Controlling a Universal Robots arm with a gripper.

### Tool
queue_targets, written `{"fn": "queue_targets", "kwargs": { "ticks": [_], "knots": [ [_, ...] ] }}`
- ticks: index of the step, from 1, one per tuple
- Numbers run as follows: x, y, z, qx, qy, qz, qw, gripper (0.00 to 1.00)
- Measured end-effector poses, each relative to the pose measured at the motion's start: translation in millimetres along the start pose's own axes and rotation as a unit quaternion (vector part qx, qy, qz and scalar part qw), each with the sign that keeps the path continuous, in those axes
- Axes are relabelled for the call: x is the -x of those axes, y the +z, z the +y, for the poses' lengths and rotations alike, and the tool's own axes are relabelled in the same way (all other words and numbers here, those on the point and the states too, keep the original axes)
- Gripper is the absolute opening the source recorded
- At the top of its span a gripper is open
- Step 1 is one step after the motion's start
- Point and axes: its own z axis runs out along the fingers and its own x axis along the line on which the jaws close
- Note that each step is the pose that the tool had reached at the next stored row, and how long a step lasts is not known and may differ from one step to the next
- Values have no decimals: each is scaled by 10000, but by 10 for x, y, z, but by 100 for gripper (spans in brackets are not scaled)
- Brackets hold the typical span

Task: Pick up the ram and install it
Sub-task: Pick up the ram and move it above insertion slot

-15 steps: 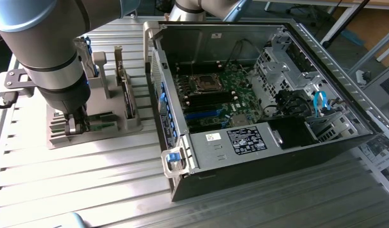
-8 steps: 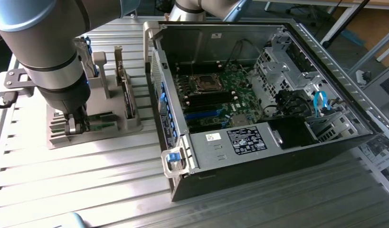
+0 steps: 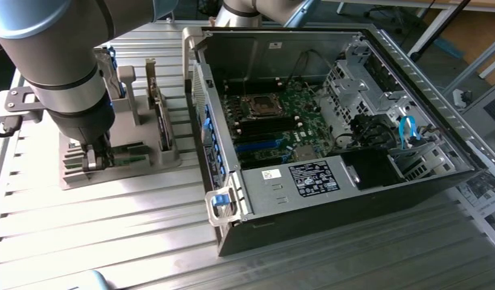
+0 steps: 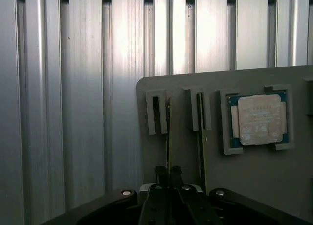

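In the wrist view the ram (image 4: 169, 132) is a thin green stick held on edge beside an empty slot of the grey holder (image 4: 254, 186). My gripper (image 4: 168, 173) is shut on its near end, one dark finger on each side. A second green stick (image 4: 201, 132) stands in the neighbouring slot. In the exterior view my gripper (image 3: 97, 162) reaches down into the holder (image 3: 150, 160) at that view's left, with the green board (image 3: 128, 154) showing beside the fingers.
A square silver processor chip (image 4: 258, 119) lies in a pocket of the holder. The open computer case (image 3: 231, 199) lies at the exterior view's right, its motherboard (image 3: 271, 121) exposed. Upright posts (image 3: 161, 121) rise from the holder. Everything rests on a ribbed metal table (image 3: 110, 229).
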Motion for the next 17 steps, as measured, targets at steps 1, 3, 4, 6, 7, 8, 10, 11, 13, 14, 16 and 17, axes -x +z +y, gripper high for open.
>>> {"fn": "queue_targets", "kwargs": {
  "ticks": [1,3,4,6,7,8,10,11,13,14,16,17],
  "knots": [
    [0,-1,0,0,0,0,10000,14],
    [0,-2,0,0,0,0,10000,14],
    [0,-3,0,0,0,0,10000,14],
    [0,-4,0,0,0,0,10000,14],
    [0,-5,0,0,0,0,10000,14],
    [0,-11,0,1,0,1,10000,14],
    [0,-15,0,0,0,0,10000,14],
    [0,-18,0,0,0,0,10000,14],
    [1,-25,0,1,0,0,10000,14],
    [0,-32,0,1,0,1,10000,14],
    [1,-48,0,0,0,0,10000,14],
    [1,-56,0,-1,0,0,10000,14]
  ]
}}
